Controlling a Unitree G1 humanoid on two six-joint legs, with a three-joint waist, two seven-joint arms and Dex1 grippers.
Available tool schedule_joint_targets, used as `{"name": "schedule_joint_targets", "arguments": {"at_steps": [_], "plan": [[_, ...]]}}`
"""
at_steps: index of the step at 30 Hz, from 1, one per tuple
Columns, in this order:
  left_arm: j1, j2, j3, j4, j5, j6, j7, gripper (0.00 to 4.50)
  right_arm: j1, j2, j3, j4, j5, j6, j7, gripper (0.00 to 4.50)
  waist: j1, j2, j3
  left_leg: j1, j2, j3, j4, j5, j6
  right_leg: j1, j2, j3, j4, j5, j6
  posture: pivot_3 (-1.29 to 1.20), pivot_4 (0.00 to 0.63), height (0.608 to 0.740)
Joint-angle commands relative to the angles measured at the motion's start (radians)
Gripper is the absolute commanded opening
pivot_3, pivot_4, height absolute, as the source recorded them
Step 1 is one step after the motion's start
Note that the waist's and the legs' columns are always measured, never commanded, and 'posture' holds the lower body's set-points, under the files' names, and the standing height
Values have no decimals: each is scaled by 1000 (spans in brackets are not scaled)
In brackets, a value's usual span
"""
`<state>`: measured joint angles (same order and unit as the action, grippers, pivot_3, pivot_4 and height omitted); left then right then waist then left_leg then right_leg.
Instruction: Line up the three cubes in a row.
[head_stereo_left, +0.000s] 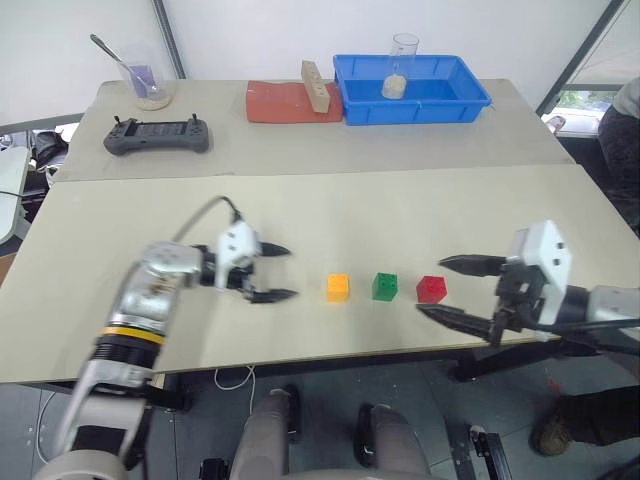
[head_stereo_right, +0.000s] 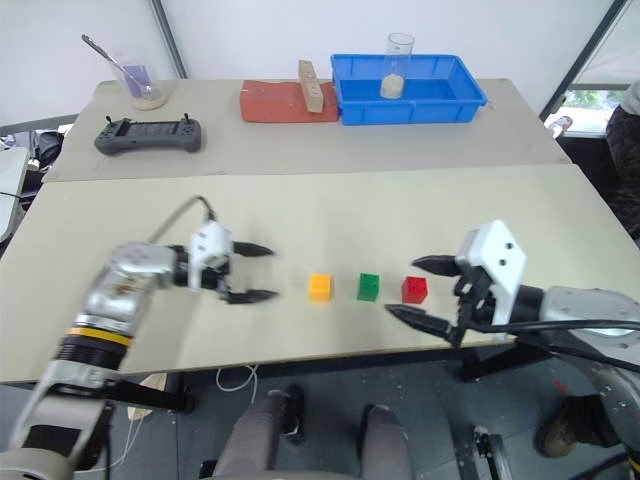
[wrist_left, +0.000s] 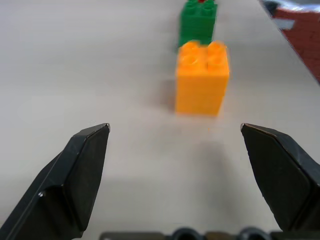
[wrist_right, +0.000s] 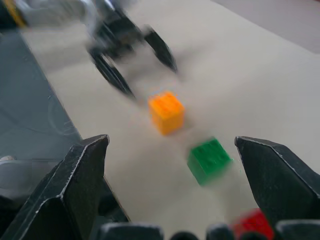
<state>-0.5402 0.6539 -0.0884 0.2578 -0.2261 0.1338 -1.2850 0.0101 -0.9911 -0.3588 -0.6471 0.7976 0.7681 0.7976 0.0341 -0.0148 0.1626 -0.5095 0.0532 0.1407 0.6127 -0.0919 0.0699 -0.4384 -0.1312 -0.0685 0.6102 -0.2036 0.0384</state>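
Note:
Three small cubes stand in a row on the near part of the tan table (head_stereo_left: 320, 215): the orange-yellow cube (head_stereo_left: 338, 287) on the left, the green cube (head_stereo_left: 385, 286) in the middle, the red cube (head_stereo_left: 432, 289) on the right. My left gripper (head_stereo_left: 277, 271) is open, a short way left of the orange-yellow cube (wrist_left: 202, 77), nothing between its fingers. Just right of the red cube, at the table's front edge, my right gripper (head_stereo_left: 450, 290) is open and empty too. The right wrist view takes in the orange-yellow cube (wrist_right: 166, 112), the green cube (wrist_right: 209, 160) and the left gripper (wrist_right: 147, 72).
At the back of the table lie a black handheld controller (head_stereo_left: 157, 135), a glass with a spoon (head_stereo_left: 147, 82), a red mat (head_stereo_left: 290, 102) with a tan wooden block (head_stereo_left: 315, 86), and a blue tray (head_stereo_left: 455, 97) holding a clear cup (head_stereo_left: 399, 68).

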Motion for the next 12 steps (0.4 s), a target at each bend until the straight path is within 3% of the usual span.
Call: {"name": "schedule_joint_targets", "arguments": {"at_steps": [1,12], "plan": [[8,80,67,-117,-40,68,5,4470,45,-25,-86,40,-58,-75,77,4500,6,0,0,0,0,0,0,0,0,0,0,0,0,-1,1,0,150,740],[51,141,104,-192,-43,107,52,4470,87,-17,-84,108,-134,-134,134,4500,9,0,0,0,0,2,-6,0,0,-2,-1,1,-1,-2,4,0,150,740]]}}
